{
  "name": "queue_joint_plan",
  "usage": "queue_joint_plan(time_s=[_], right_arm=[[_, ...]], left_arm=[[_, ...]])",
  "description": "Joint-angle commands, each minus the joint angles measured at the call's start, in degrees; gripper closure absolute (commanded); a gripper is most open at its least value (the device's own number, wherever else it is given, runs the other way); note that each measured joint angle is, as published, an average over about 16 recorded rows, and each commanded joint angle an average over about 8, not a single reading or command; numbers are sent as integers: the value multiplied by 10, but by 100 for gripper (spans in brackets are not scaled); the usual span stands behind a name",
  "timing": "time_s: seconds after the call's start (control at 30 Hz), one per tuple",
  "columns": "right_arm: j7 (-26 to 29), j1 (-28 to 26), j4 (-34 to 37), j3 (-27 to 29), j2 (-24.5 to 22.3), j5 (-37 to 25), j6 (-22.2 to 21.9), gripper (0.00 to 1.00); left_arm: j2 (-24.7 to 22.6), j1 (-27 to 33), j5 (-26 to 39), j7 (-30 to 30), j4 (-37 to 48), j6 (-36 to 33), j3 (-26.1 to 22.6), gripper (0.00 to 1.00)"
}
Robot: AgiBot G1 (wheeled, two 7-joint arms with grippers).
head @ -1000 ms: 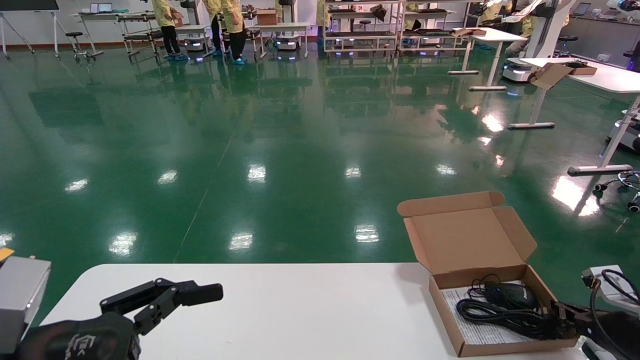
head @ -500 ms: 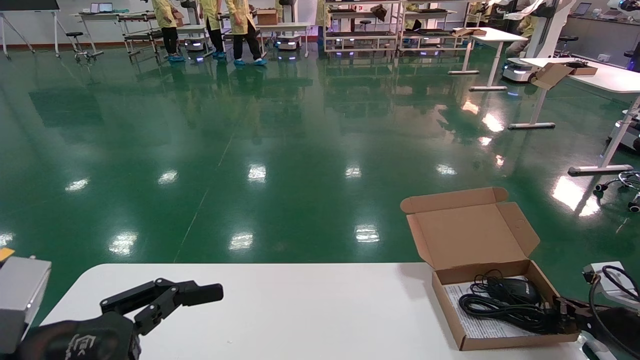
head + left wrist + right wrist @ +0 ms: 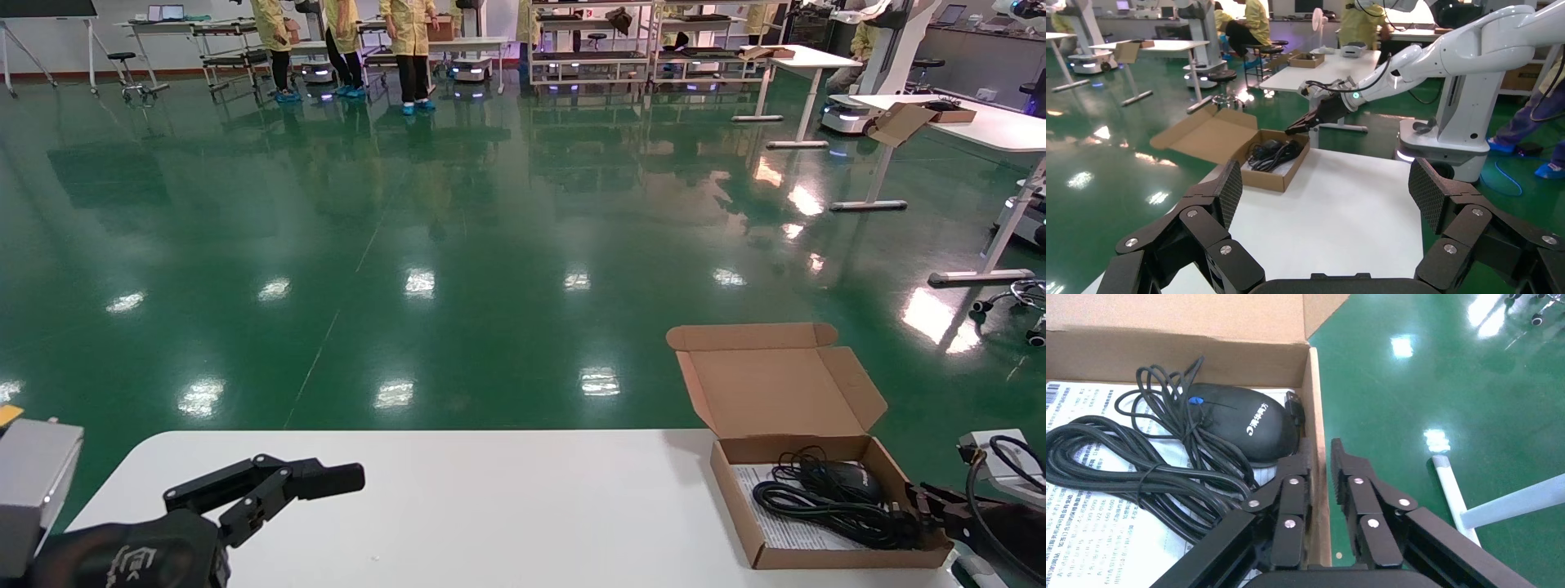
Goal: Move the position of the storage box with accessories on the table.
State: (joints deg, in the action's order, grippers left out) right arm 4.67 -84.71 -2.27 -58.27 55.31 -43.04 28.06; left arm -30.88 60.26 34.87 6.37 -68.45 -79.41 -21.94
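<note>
Right gripper (image 3: 1320, 462) (partly cropped) pinches storage box (image 3: 1316, 416) wall.

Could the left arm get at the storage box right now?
Probably not easily: the left gripper sits open at the table's opposite end, while the right gripper already pinches the storage box wall.

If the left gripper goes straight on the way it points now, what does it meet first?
Probably the storage box. The open left gripper points across bare table toward it, and nothing lies between. Depth is unclear; it may pass slightly beside the box, toward the right gripper.
</note>
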Motion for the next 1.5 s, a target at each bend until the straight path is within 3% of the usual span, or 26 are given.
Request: queue_joint_plan(time_s=[0.03, 0.5, 0.9, 1.3, 1.5], right_arm=[[-5, 1, 2, 2, 1, 3, 0, 0], [-34, -16, -7, 37, -5, 50, 11, 0], [15, -27, -27, 108, 2, 154, 103, 0], [15, -24, -34, 111, 0, 152, 109, 0], [18, -6, -82, 133, -14, 143, 141, 0]], left_arm=[[0, 0, 0, 0, 0, 0, 0, 0], [0, 0, 0, 0, 0, 0, 0, 0], [0, 0, 0, 0, 0, 0, 0, 0], [0, 0, 0, 0, 0, 0, 0, 0], [0, 0, 0, 0, 0, 0, 0, 0]])
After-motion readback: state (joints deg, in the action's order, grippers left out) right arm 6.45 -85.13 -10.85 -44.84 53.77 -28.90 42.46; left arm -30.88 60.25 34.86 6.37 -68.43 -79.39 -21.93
